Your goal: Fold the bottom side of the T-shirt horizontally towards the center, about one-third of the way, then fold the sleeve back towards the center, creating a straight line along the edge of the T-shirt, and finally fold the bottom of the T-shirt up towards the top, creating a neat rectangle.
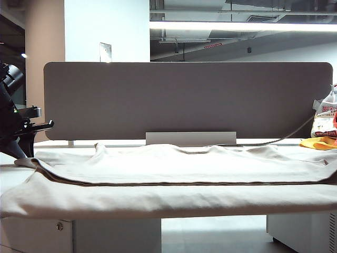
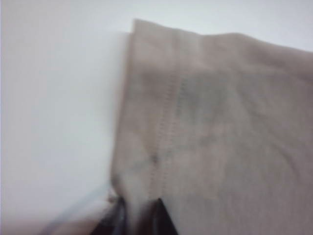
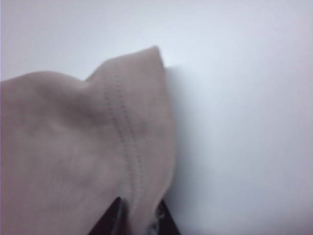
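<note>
Left gripper (image 2: pixel 138 215) pinches the T-shirt (image 2: pixel 220 137) hem between its fingers; right gripper (image 3: pixel 139 218) likewise clamps the hem.

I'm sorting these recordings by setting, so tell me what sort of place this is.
Probably an office or lab workspace. A grey desk divider panel backs the white table where the T-shirt lies, and overhead a strip light hangs among exposed ceiling ducts.

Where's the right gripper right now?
The right gripper shows only in its wrist view, closed on the stitched hem of the T-shirt, beside bare white table.
</note>
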Robot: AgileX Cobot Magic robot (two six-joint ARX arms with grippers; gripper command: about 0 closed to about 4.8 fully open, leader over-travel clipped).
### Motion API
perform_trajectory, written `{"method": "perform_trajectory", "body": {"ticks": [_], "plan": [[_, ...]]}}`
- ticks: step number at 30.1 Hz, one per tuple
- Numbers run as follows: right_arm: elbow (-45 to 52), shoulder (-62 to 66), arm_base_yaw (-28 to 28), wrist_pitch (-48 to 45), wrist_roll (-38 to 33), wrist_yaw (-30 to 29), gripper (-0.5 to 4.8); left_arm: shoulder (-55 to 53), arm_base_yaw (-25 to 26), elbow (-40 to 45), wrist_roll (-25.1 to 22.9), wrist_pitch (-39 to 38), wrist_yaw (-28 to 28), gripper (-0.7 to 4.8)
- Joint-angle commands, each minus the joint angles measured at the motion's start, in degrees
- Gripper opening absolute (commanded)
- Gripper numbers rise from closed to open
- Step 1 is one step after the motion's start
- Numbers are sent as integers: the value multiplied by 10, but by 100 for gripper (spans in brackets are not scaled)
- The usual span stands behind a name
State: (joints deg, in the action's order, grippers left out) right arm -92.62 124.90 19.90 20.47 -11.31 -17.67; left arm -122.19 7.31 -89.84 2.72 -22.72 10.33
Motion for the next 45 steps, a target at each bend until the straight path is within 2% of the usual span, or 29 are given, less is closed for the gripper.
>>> {"method": "perform_trajectory", "body": {"ticks": [1,4,14,19,23,30,45], "plan": [[0,0,-3,-3,0,-6,22,-11,-7,7,2,-38,15,37],[0,0,-3,-14,-1,-31,-5,-11,-13,7,-5,-36,30,-8],[-1,-2,-6,-24,-2,-54,-5,-10,-21,-5,-9,-36,34,-6],[-13,-3,-7,-21,-3,-76,-5,-7,-22,-53,-11,-79,35,-6],[-34,-4,-14,-9,-3,-81,-5,-7,-33,-95,-30,-115,34,-6],[-65,-13,-43,11,-3,-95,-5,-7,-79,-142,-31,-135,41,-6],[-72,-43,-144,31,-3,-120,-5,-3,-222,-143,-31,-125,54,-6]]}}
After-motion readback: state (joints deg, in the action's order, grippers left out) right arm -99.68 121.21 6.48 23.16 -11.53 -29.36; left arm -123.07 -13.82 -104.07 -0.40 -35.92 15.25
